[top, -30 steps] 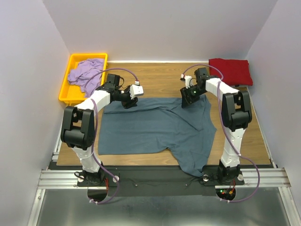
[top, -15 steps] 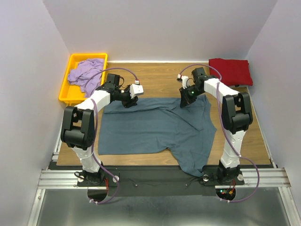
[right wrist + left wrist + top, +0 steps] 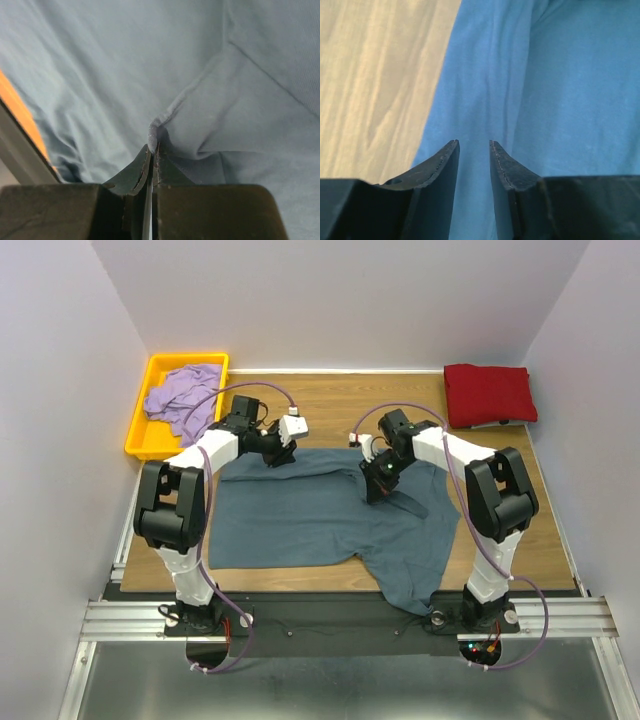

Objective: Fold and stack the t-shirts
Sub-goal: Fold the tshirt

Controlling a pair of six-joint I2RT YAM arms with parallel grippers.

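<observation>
Sprawling creased, the blue-grey t-shirt [image 3: 300,520] bunches in the right hand [image 3: 151,148].

Plain pale walls [image 3: 330,300] enclose a wooden table [image 3: 330,410], evenly lit.

Even, bright light; soft wrist close-ups

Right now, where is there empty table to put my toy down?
Bare wood runs along the far edge between the yellow tray and the dark red t-shirt, plus a strip right of the blue-grey t-shirt. The middle is crowded: that shirt, with the left gripper and right gripper at it.
</observation>
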